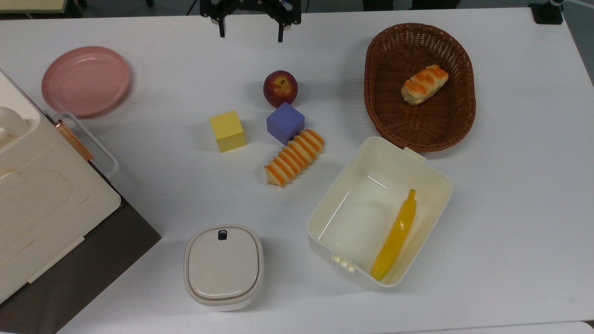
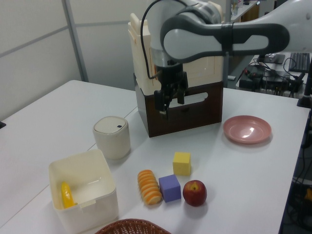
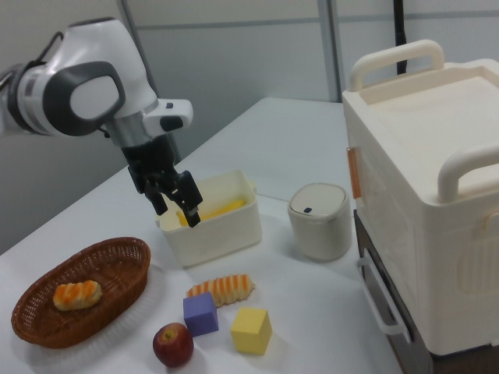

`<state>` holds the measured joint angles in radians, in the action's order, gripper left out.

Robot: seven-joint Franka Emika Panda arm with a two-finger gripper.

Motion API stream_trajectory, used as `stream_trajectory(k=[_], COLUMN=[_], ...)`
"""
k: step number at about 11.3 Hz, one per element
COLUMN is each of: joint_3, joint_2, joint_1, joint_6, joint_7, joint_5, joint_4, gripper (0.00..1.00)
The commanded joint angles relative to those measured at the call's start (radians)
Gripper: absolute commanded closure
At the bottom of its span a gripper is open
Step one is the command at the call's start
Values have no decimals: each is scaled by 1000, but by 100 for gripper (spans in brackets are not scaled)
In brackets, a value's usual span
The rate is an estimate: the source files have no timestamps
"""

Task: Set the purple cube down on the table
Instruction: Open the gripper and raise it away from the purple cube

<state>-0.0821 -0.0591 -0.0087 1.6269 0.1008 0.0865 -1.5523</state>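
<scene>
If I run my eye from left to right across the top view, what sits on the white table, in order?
pink plate → yellow cube → purple cube → white open bin with the banana inside. The lidded pot, apple, striped bread and basket overlap these in the order, so I leave them out.

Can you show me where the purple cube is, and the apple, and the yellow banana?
purple cube [image 1: 285, 122], top view, on its top face.
apple [image 1: 280, 88], top view, on its red skin just below the stem.
banana [image 1: 398, 232], top view, on the middle of its length, inside the cream bin.
</scene>
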Motion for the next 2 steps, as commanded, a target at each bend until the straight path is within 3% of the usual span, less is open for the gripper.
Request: stream_trajectory(k=[1,2], joint_3=[59,59], joint_2=[65,65], joint_1=[38,38], joint_6=[-15,-25], joint_7=[-9,-10], joint_5=[1,-1], joint_4=[-32,-34], gripper=[0,0])
